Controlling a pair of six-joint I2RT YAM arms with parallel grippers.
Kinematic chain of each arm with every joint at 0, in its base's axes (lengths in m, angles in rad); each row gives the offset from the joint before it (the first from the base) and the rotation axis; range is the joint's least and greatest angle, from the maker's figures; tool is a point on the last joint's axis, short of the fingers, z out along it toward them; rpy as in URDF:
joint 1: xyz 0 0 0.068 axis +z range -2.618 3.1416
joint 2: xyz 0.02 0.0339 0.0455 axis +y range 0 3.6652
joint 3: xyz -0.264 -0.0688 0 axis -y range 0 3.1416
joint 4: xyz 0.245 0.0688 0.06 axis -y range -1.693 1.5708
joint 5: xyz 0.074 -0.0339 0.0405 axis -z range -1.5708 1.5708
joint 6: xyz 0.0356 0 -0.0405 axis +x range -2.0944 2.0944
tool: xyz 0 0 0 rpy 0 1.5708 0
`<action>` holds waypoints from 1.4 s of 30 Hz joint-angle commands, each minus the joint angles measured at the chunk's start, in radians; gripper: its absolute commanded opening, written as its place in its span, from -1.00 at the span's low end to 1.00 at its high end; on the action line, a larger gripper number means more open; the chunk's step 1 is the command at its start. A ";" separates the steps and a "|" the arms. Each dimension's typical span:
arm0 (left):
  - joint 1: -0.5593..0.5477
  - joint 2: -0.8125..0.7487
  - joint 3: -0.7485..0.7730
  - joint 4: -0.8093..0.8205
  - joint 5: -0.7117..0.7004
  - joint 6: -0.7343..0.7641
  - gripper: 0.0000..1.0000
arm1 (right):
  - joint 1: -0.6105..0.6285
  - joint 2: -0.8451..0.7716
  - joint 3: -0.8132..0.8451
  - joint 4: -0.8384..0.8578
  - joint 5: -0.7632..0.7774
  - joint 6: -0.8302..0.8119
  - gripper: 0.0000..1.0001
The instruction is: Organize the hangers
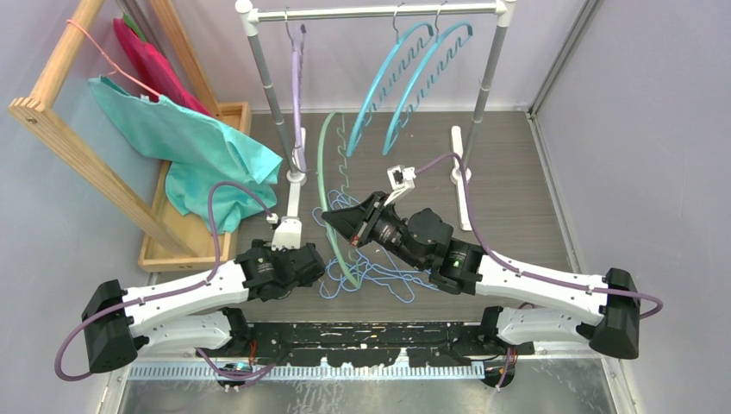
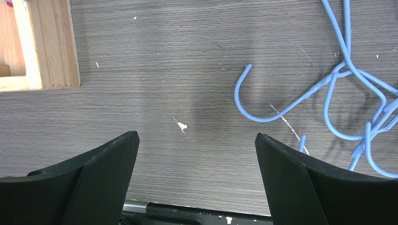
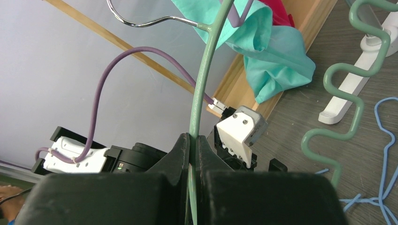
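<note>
The green hanger (image 3: 201, 79) stood tilted up over the table (image 1: 517, 172), its arched side pinched tight in our right gripper (image 3: 192, 150). Two teal hangers (image 1: 414, 73) and a purple hanger (image 1: 297, 78) hung on the rail (image 1: 371, 12), and the light-blue wire hangers (image 1: 379, 280) lay in a tangle on the table. Our left gripper (image 2: 197, 154) was wide open and held nothing (it hovered low beside that tangle). We thought it best to lift slowly, turn the metal hook (image 3: 164, 18) toward the rail, and let go only once it caught.
</note>
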 commanded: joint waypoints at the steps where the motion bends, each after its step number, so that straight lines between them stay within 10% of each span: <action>1: 0.001 -0.009 0.024 0.014 -0.016 0.001 0.96 | 0.013 0.002 0.020 0.139 -0.021 0.022 -0.98; 19: 0.001 -0.044 0.054 -0.019 -0.027 0.019 0.96 | 0.010 0.143 0.351 0.141 0.078 -0.131 -0.98; 42: 0.001 -0.058 0.060 -0.024 -0.035 0.036 0.96 | -0.352 0.434 0.700 0.155 -0.177 0.066 -0.98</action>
